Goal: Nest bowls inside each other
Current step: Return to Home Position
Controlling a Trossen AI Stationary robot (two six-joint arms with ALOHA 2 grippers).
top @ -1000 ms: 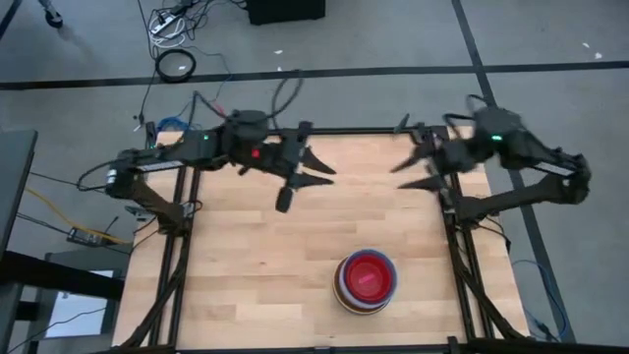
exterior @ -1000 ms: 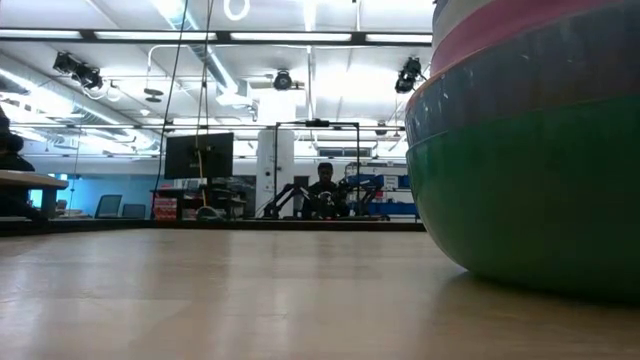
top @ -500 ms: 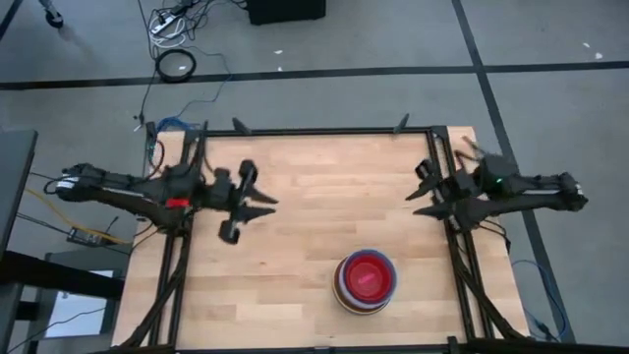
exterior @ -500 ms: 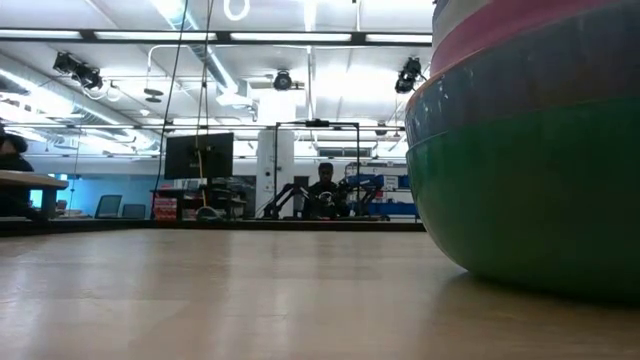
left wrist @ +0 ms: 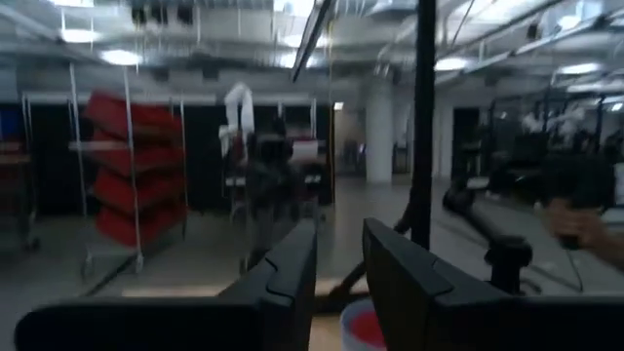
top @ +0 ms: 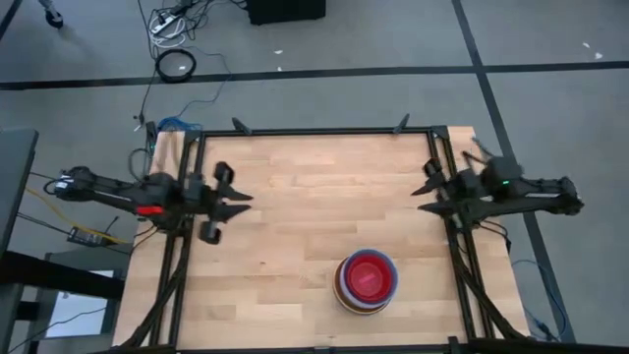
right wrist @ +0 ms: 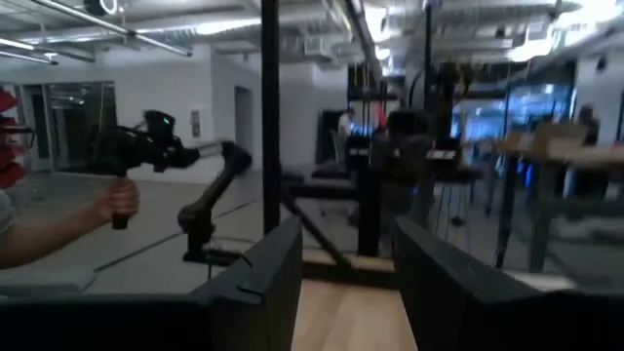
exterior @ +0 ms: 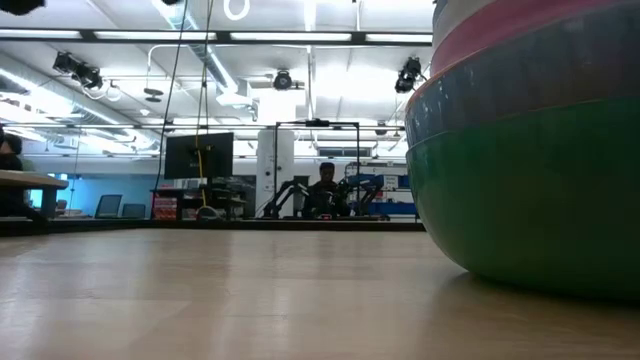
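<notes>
The bowls [top: 366, 282] stand nested in one stack on the table's near right part, a red one innermost on top. In the low view the stack [exterior: 520, 190] fills the right side: a green bowl at the bottom rests on the wood, with blue and pink rims above it. My left gripper [top: 240, 204] hovers open at the table's left edge, pointing toward the right. My right gripper [top: 425, 199] hovers open at the right edge, pointing left. Both are well away from the stack, with nothing between their fingers [left wrist: 292, 268] [right wrist: 268, 278].
The wooden table [top: 295, 246] has a black frame rail [top: 314, 131] along its far edge. In the room beyond, a person's hand [right wrist: 117, 203] holds a control handle, and red bins [left wrist: 132, 166] stand on a rack.
Both arms have drawn back and sunk. My left gripper has gone from the far middle of the table toward the left edge and nearer. My right gripper has moved toward the right edge. The stack of bowls has stayed put.
</notes>
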